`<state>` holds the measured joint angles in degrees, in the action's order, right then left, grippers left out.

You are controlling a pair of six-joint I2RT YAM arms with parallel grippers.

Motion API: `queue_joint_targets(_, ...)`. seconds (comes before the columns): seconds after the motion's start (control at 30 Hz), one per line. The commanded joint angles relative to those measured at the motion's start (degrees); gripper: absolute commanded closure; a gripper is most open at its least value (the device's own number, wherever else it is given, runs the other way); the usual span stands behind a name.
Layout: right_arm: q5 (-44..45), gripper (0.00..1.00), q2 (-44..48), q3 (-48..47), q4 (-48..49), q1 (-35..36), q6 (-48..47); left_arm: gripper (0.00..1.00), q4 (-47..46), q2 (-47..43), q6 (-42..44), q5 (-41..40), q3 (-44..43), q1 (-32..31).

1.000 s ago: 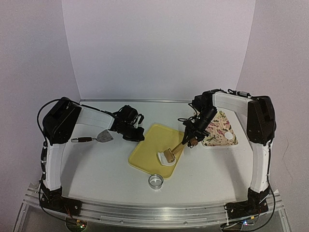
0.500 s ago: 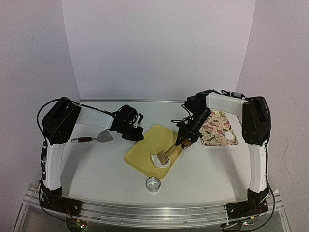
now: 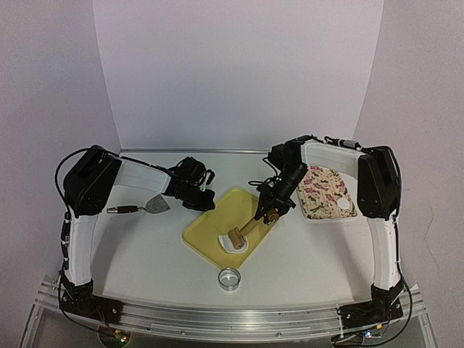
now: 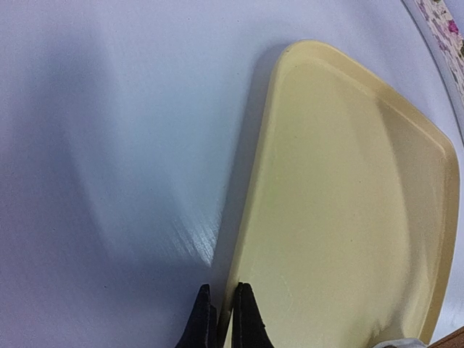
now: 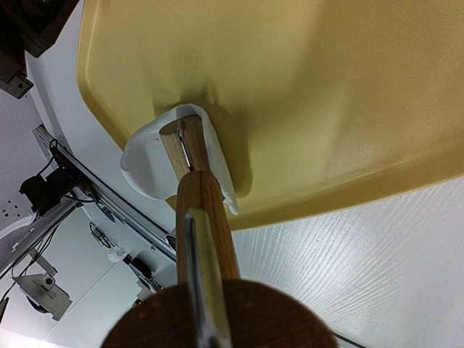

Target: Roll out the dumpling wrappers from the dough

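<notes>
Right fingers clamp the roller, its head on the dough at the tray's near corner; left fingers grip its rim. Pushing may slide the tray against the ring cutter.

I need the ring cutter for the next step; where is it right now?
Top view: the ring cutter sits on the table, near its front edge and about centre, just in front of the yellow tray's near corner.
</notes>
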<state>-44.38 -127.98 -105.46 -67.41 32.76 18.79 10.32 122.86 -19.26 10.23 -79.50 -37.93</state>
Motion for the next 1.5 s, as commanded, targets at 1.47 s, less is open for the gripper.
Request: queue_joint_targets(1.47, 21.6, 1.0, -13.7, 1.0, 3.6, 9.7, 6.3, 1.0, 9.2, 2.5, -4.5, -3.8, 6.5, -1.9)
